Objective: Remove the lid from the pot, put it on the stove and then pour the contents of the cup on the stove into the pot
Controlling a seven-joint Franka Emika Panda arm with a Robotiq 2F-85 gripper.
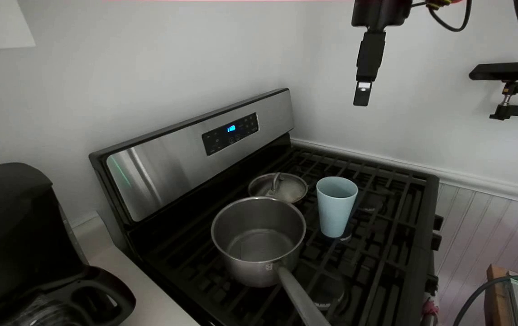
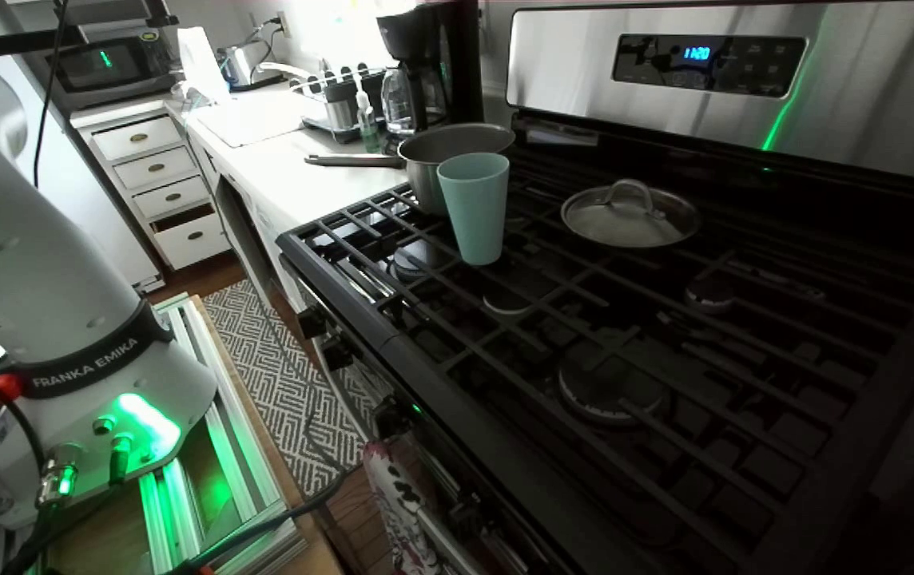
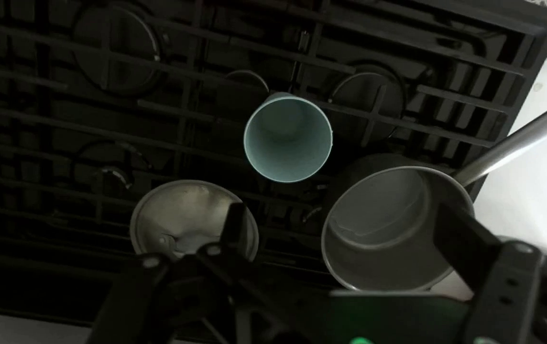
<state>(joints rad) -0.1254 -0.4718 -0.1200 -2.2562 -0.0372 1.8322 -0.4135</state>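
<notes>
And the lid (image 2: pixel 629 230) is off! There it lies, loop (image 2: pixel 629 184) up, resting on the stove (image 1: pixel 372 253) close to the back panel (image 1: pixel 164 185), so step one looks done to me. The pot (image 1: pixel 259 267) sits open-mouthed by the stove's counter-side edge, its long handle (image 3: pixel 515 145) slanting out past that edge over the counter (image 3: pixel 531 205).

Next up, by my reading: the cup (image 1: pixel 336 213)! It stands upright on the stove, nearer the front edge than pot or lid. Anything in it? The wrist view peers right down inside, and it looks empty, though I'd still put the pour as the job left without swearing to it.

High above, the gripper (image 3: pixel 340 210) hangs with its fingers (image 3: pixel 236 225) spread wide and nothing between them, well apart from the cup.

Around the field: a coffee maker (image 1: pixel 10 217) on the counter, a patterned towel (image 2: pixel 405 507) along the stove's front. Obstacles? The pot's tall wall, which a tipping cup must clear, and that jutting handle, easy to knock. The lid's loop could catch a low swing, too.
</notes>
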